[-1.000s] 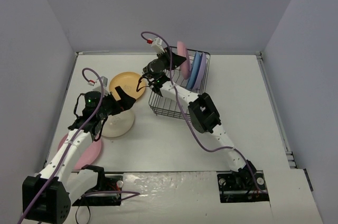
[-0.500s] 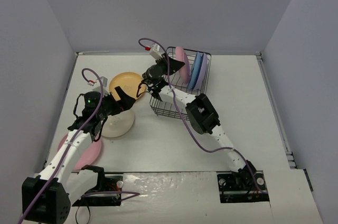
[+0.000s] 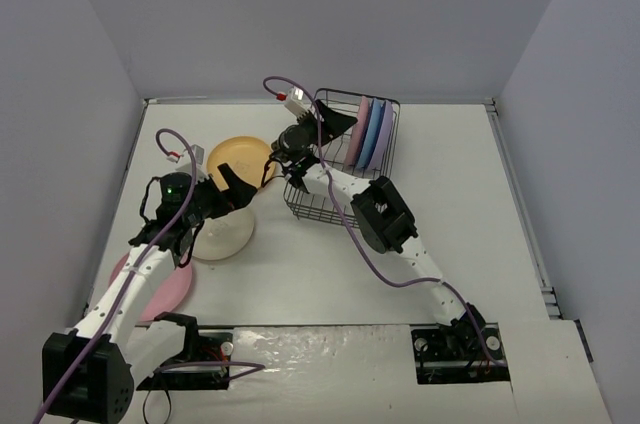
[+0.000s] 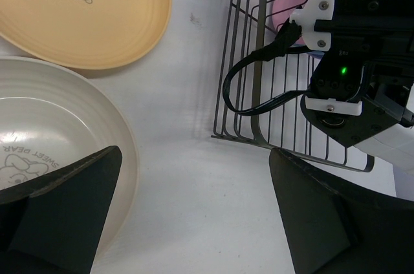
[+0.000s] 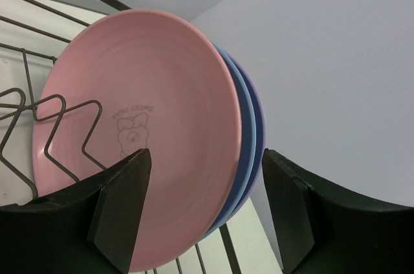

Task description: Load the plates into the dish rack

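The right claw (image 5: pixel 204 187) had just spread open, leaving the pink plate (image 5: pixel 142 125) standing in the rack (image 3: pixel 303 206) at upper centre of the overhead frame, against the blue plate (image 5: pixel 246 138), a third plate loaded, while the left claw (image 4: pixel 194 222) gaped empty.

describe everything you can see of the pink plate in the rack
The pink plate is round, shallow and matte, plastic by its look, with faint rings and a small printed figure with lettering near its centre. It stands on edge in the dish rack, close against the blue plate, with the lavender plate behind that. Wire tines cross its lower left. The right tool faces it with jaws apart, not gripping it.
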